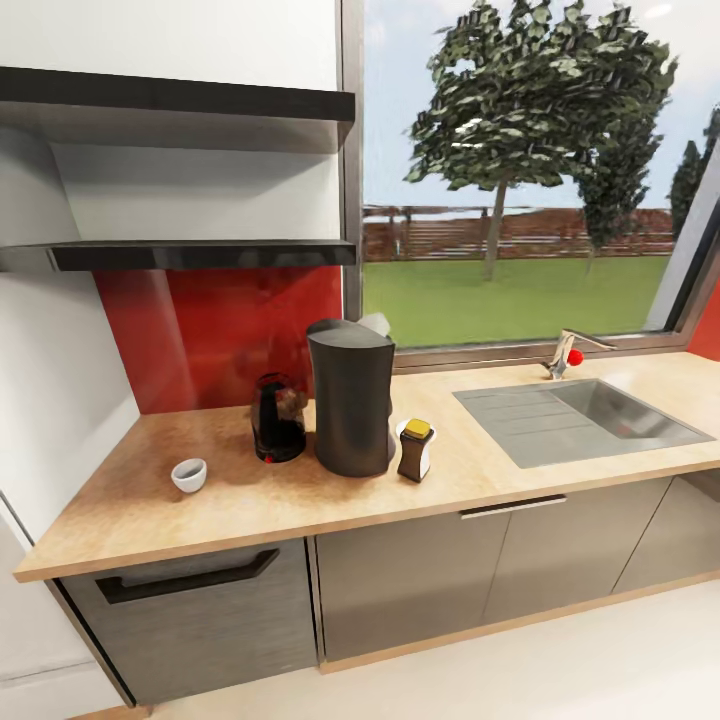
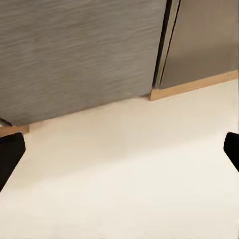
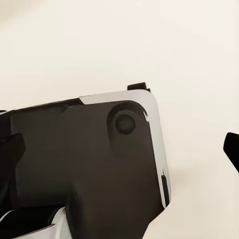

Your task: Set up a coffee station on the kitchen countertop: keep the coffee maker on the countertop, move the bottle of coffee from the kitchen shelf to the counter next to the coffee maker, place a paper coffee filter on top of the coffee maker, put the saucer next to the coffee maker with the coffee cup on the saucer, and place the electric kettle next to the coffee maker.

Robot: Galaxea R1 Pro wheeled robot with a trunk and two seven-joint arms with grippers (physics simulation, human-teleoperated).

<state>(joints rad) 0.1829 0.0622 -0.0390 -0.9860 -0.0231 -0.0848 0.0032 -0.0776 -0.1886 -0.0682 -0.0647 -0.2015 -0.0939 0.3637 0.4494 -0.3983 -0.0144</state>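
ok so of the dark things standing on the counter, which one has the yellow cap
The bottle of coffee, the small brown one with a white label, just right of the coffee maker. The kettle on the other side has a black lid.

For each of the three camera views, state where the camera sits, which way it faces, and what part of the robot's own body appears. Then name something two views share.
Head view: on the robot's head, facing forward and down at the kitchen countertop with the coffee maker.
Left wrist view: near the left gripper, facing the pale floor and grey cabinet fronts; dark fingertips at both edges.
Right wrist view: near the right gripper, facing the floor and part of the robot's dark body.
Shared: both wrist views show the floor.
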